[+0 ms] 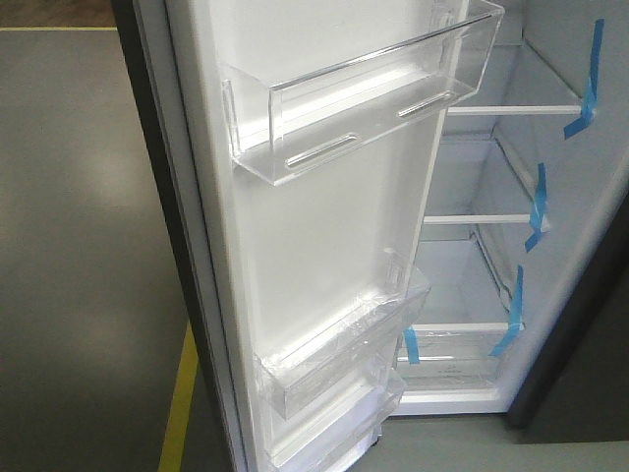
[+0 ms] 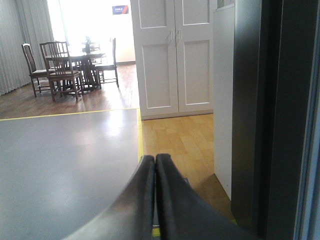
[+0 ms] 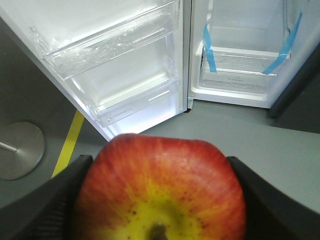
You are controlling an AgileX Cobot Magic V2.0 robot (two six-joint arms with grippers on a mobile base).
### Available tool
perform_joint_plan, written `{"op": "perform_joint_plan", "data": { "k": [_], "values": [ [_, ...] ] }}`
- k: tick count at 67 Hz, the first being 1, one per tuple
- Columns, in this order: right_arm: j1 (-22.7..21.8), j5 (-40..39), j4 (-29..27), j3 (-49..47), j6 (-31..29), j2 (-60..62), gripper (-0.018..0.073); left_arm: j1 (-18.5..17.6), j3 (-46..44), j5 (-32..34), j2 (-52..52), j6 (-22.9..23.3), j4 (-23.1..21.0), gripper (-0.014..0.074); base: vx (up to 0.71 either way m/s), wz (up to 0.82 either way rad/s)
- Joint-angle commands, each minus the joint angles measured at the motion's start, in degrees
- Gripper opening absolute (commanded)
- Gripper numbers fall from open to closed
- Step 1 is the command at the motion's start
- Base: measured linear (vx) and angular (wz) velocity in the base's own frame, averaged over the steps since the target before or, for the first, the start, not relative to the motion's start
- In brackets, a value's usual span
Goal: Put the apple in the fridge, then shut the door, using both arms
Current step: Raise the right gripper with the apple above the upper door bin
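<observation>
Left gripper with fingertips pressed together at near centre, grey floor edged by yellow tape line, dark grey fridge panel upright at right, white cabinet beyond, wooden dining table and chairs far left.

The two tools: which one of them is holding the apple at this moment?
The right tool holds the apple, which is red and yellow and sits between its two black fingers. The left tool is shut and empty, with its tips pressed together.
</observation>
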State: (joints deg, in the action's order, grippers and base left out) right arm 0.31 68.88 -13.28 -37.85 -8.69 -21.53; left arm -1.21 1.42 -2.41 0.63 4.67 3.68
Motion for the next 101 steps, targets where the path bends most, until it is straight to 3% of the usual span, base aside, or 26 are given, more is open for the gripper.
{"op": "perform_joint_plan", "data": {
  "k": [1,89,101],
  "values": [
    [-0.31,-3.47,-0.83,-1.35,-0.39,-0.55,0.0112,-0.5,-1.04,3.96,0.8,-0.09,-0.03,-0.0006,0.03,-0.03],
    [-0.31,-4.39,-1.0,-1.35,-0.26,-0.55,0.0112,-0.5,-1.04,3.96,0.8,-0.09,-0.03,-0.0006,0.01,-0.01],
    [-0.31,-6.67,-1.59,-2.93,-3.91,-2.92,0.0115,-0.5,-1.04,3.96,0.8,-0.09,-0.03,-0.0006,0.0,0.0]
  ]
}}
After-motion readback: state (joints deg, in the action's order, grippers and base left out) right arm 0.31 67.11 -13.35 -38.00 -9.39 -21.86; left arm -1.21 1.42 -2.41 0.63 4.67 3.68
